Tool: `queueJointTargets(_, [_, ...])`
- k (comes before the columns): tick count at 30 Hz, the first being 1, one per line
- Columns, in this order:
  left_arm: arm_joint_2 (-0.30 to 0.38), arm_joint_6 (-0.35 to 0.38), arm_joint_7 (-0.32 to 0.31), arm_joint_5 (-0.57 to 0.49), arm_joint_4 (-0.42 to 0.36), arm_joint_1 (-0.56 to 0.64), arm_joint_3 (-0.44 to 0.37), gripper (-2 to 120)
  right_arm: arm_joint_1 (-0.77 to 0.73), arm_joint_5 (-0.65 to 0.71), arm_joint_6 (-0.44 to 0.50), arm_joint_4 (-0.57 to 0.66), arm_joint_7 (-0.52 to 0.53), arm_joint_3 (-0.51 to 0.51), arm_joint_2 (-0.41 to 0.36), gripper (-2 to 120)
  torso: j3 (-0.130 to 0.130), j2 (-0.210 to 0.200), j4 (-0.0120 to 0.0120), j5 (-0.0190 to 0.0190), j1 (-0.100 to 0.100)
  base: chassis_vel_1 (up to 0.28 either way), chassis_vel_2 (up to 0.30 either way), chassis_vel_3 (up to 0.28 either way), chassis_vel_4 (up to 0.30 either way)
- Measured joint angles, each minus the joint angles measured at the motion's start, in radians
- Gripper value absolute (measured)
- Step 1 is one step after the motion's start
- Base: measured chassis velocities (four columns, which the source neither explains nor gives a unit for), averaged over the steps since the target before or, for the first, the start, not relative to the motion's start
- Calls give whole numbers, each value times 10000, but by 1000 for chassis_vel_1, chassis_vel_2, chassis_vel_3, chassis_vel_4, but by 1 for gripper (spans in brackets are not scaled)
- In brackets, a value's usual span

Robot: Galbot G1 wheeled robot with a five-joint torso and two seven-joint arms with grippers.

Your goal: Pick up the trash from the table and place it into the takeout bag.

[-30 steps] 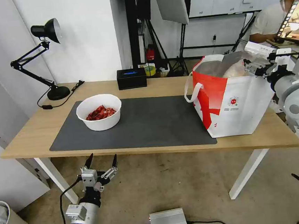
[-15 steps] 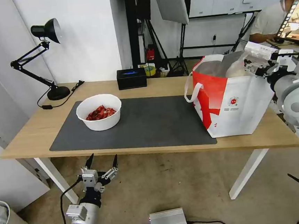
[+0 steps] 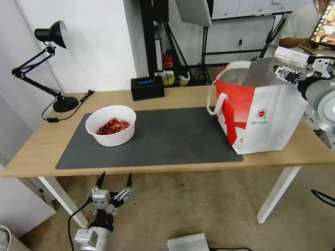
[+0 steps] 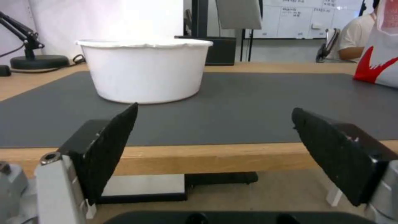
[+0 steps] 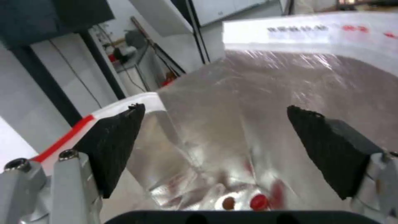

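My right gripper (image 5: 215, 137) hovers over the takeout bag (image 3: 264, 109), jaws wide apart and empty. My left gripper (image 3: 113, 181) waits below the table (image 3: 180, 93) edge, spread, empty. The white bowl (image 3: 111, 125) sits on the mat (image 3: 168, 137).

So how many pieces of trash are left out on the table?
1: the white bowl of red shells on the dark mat's left part. Other pieces may already lie inside the takeout bag, mostly hidden.
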Motion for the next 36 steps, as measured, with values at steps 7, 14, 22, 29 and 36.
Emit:
queueJointTargets(7, [-30,-17,-2,-6,27,17,-2,100,-724,-2054,1736,449,-2063,-137,-1,89,0,0,0,0,0,0,0,0,0])
queueJointTargets(14, [-64,-33,-3,-7,29,34,-7,100,-1410,-3288,3215,831,-3774,-144,-22,95,0,0,1,-1,0,0,0,0,0])
queueJointTargets(22, [-198,-46,-7,92,25,33,92,100,-2632,-4486,4745,1551,-5059,83,129,97,-1,0,1,-2,-1,0,0,0,0])
queueJointTargets(29, [-249,-47,-8,198,-76,55,137,100,-3970,-5391,5884,1862,-5974,389,688,98,-1,0,0,0,-1,0,0,0,0])
queueJointTargets(36, [-200,13,-12,212,-198,81,125,100,-5624,-6206,6344,2294,-6342,784,1567,98,-1,1,0,-2,-1,0,0,0,0])
